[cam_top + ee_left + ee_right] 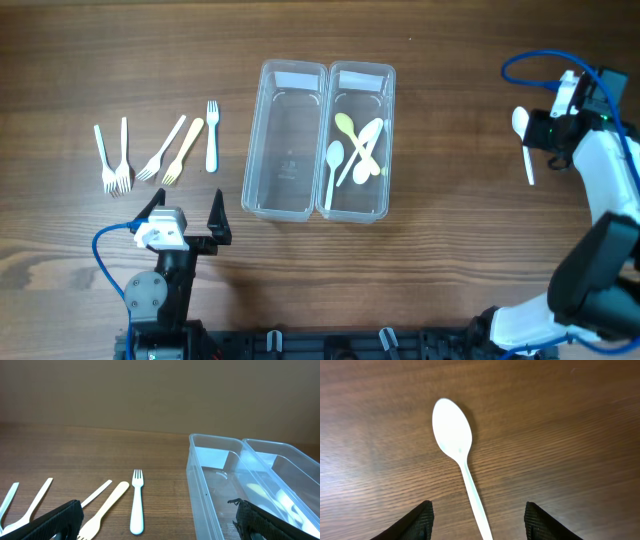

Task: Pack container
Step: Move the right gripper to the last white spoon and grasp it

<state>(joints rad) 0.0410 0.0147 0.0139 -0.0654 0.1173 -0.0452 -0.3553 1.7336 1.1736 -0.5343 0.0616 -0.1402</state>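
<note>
Container (392,140) at right holds several pale spoons (336,154).

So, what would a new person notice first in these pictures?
In the middle, the clear right box holds several spoons, while the clear left box beside it is empty. Five forks lie in a row at the left. One white spoon lies alone at the far right, with the open right claw above it.

The black left arm (178,272) carries a grey round joint disc (148,295), a white wrist block (163,230) and a looping blue cable (98,242). The left end effector (186,212) has two matte-black, textured fingers (55,522). The right arm (610,165) wears glossy white shells over black joints, with a second blue cable (525,57).
</note>
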